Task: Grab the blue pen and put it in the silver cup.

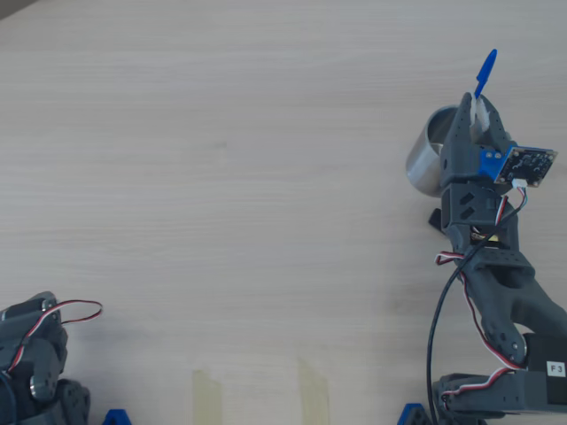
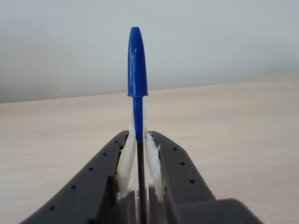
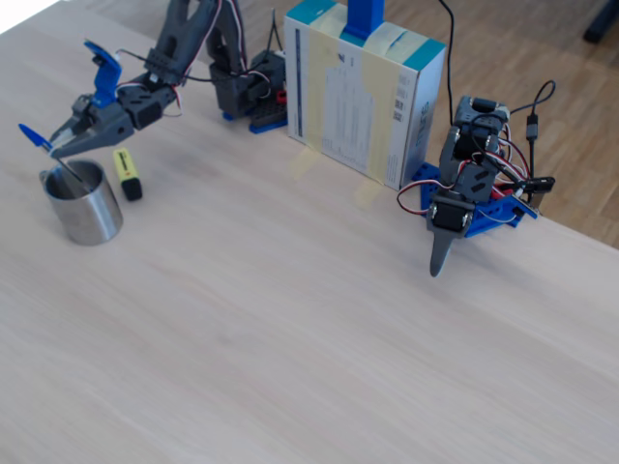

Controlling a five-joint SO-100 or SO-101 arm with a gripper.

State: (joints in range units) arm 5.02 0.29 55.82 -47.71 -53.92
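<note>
step: drop pen into cup | my gripper (image 2: 138, 154) clamps the blue pen (image 2: 137, 74), cap end up, padded fingers (image 2: 125, 161) tight on its barrel | pen's lower end sits over the silver cup (image 3: 83, 203) mouth, apparently inside the rim | advice: I should tilt it steeper, lower, release only once the tip is well inside | risk: yellow highlighter (image 3: 128, 173) just beside the cup.

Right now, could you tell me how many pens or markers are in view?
2: the blue pen held in the gripper over the silver cup, and a yellow highlighter lying beside that cup.
</note>
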